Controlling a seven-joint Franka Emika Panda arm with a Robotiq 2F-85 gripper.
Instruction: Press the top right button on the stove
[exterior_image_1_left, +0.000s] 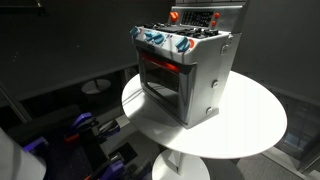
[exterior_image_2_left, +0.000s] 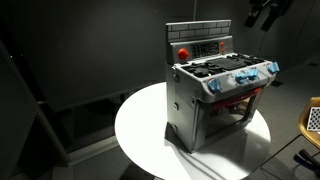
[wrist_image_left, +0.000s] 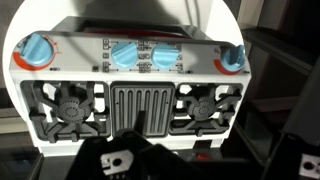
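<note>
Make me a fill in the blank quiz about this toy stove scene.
The small silver-grey toy stove stands on a round ___ table.
Its door window glows ___.
In the wrist view, ___ black burners flank the dark ribbed centre grill.
Missing words: white; red; two.

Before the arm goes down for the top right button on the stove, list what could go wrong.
1. The stove stands loose on the round table. A hard push on its raised back panel might slide or tip it.
2. The gripper hangs high and off to one side, so it could clip the panel's top edge on the way in.
3. The wrist view shows knobs and burners but not the panel, so aiming from it is poor.
</note>
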